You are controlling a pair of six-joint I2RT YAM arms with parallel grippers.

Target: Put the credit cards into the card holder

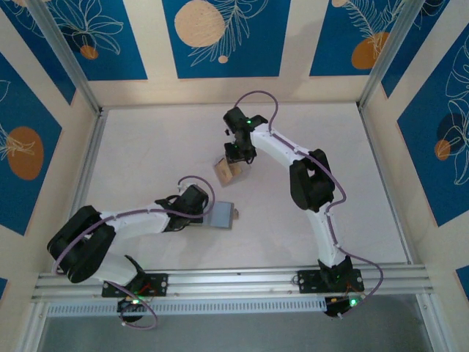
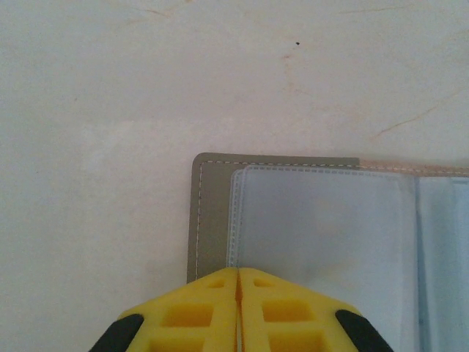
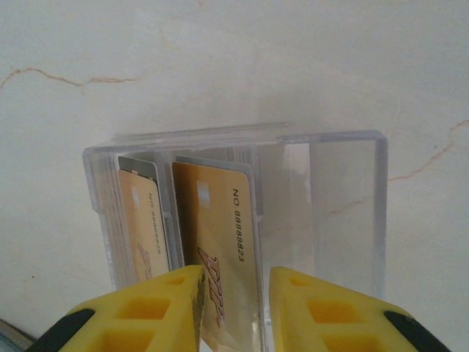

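The card holder lies open and flat on the table, grey at its border with pale-blue sleeves inside; in the top view it is the small card holder at centre. My left gripper is shut, its tips down on the holder's left edge. Tan credit cards stand upright in a clear plastic case. My right gripper is open and straddles the front card: the left finger touches it, the right finger stands apart. A second tan card stands behind to the left. From above, my right gripper hangs over the cards.
The white tabletop is bounded by tall walls. A metal rail runs along the near edge by the arm bases. The two arms reach toward the table's middle, the right arm's elbow raised.
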